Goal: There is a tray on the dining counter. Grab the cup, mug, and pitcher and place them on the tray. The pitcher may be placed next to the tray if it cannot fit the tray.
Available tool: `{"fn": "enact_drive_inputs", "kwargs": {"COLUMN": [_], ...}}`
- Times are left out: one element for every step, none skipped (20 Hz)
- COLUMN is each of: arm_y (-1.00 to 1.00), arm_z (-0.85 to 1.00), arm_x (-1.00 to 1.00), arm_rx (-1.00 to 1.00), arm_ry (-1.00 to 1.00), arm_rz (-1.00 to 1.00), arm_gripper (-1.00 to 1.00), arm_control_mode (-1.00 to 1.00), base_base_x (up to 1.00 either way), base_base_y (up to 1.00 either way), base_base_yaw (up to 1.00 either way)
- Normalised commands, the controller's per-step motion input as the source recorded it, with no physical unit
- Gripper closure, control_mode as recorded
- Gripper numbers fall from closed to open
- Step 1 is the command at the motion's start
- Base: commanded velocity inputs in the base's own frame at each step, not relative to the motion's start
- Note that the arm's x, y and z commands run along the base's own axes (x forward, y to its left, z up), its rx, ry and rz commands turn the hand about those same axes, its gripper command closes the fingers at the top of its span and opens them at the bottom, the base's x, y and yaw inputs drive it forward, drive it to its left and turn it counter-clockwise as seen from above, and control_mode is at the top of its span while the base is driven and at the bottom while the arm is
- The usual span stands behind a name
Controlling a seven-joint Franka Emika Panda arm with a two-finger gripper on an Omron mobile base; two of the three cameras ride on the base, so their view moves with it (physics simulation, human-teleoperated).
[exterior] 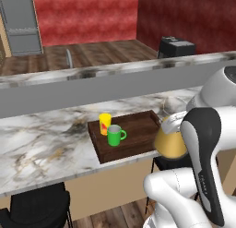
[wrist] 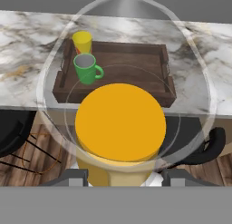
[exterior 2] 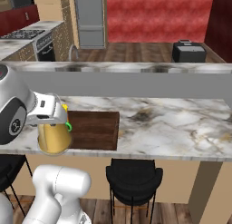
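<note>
The dark wooden tray [exterior: 136, 128] lies on the marble dining counter [exterior: 41, 144], with the yellow cup [exterior: 105, 123] and the green mug [exterior: 114, 135] standing at its left end. My gripper [wrist: 123, 177] is shut on the neck of the amber glass pitcher [wrist: 120, 121], which hangs in the air just off the counter's front edge. In the left base view the pitcher [exterior: 169, 143] is by the tray's right end, partly behind my arm. From the right base view the pitcher [exterior 2: 54, 139] hides the tray's [exterior 2: 97, 128] left end. In the hand view cup [wrist: 82, 41] and mug [wrist: 85, 68] stand at the tray's [wrist: 131, 64] left.
A raised grey ledge [exterior: 92, 86] runs along the counter's far side. Black stools [exterior: 37, 206] [exterior 2: 133, 175] stand under the front edge. The tray's right half is bare wood. Marble stretches to both sides of the tray.
</note>
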Motion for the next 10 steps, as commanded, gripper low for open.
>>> {"fn": "enact_drive_inputs", "kwargs": {"arm_y": [0.0, 0.0, 0.0, 0.0, 0.0, 0.0, 0.0, 0.0, 0.0, 0.0], "arm_z": [0.0, 0.0, 0.0, 0.0, 0.0, 0.0, 0.0, 0.0, 0.0, 0.0], "arm_x": [0.0, 0.0, 0.0, 0.0, 0.0, 0.0, 0.0, 0.0, 0.0, 0.0], "arm_rx": [0.0, 0.0, 0.0, 0.0, 0.0, 0.0, 0.0, 0.0, 0.0, 0.0], "arm_ry": [0.0, 0.0, 0.0, 0.0, 0.0, 0.0, 0.0, 0.0, 0.0, 0.0], "arm_rz": [0.0, 0.0, 0.0, 0.0, 0.0, 0.0, 0.0, 0.0, 0.0, 0.0], "arm_gripper": [1.0, 1.0, 1.0, 1.0, 1.0, 1.0, 1.0, 1.0, 1.0, 1.0], "arm_control_mode": [1.0, 1.0, 1.0, 1.0, 1.0, 1.0, 1.0, 1.0, 1.0, 1.0], "base_base_x": [0.43, 0.41, 0.4, 0.4, 0.38, 0.43, 0.45, 0.49, 0.53, 0.6], "base_base_y": [0.0, 0.0, 0.0, 0.0, -0.01, -0.04, -0.04, -0.04, -0.02, -0.01], "base_base_yaw": [0.07, 0.07, 0.07, 0.07, 0.07, 0.07, 0.07, 0.07, 0.06, 0.05]}}
